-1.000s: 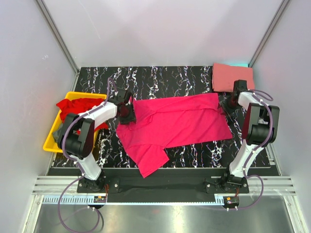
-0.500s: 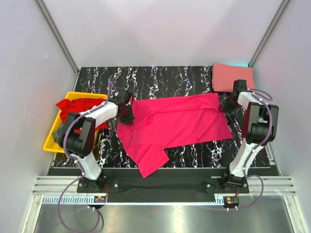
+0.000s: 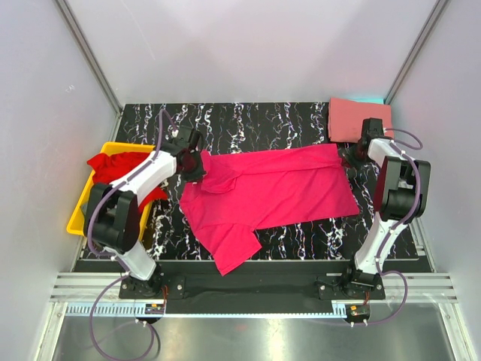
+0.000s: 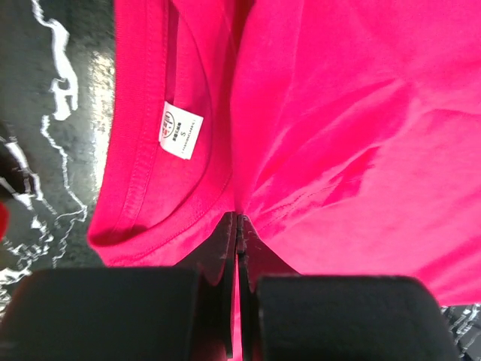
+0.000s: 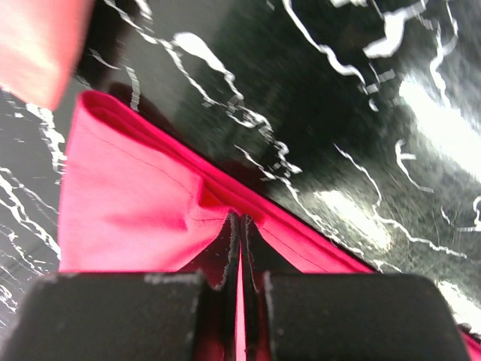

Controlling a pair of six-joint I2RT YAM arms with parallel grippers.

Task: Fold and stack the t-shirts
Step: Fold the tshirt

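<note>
A magenta t-shirt (image 3: 278, 192) lies spread across the middle of the black marble table, one sleeve hanging toward the near edge. My left gripper (image 3: 197, 170) is shut on its cloth next to the collar (image 4: 161, 203), where a white size label (image 4: 180, 129) shows. My right gripper (image 3: 350, 159) is shut on the shirt's far right hem corner (image 5: 150, 203), which bunches at the fingertips. A folded salmon pink t-shirt (image 3: 359, 119) sits at the back right corner. A red t-shirt (image 3: 120, 167) lies in the yellow bin, with a bit of grey cloth (image 3: 92, 201) beneath it.
The yellow bin (image 3: 81, 216) stands at the table's left edge, close beside my left arm. Grey walls with metal rails close in the table on three sides. Bare marble table (image 3: 255, 120) shows behind the magenta shirt.
Both grippers have closed onto the magenta t-shirt. The left one has drawn the collar end slightly up and back; the right one has pulled the hem corner a little toward the salmon shirt.
</note>
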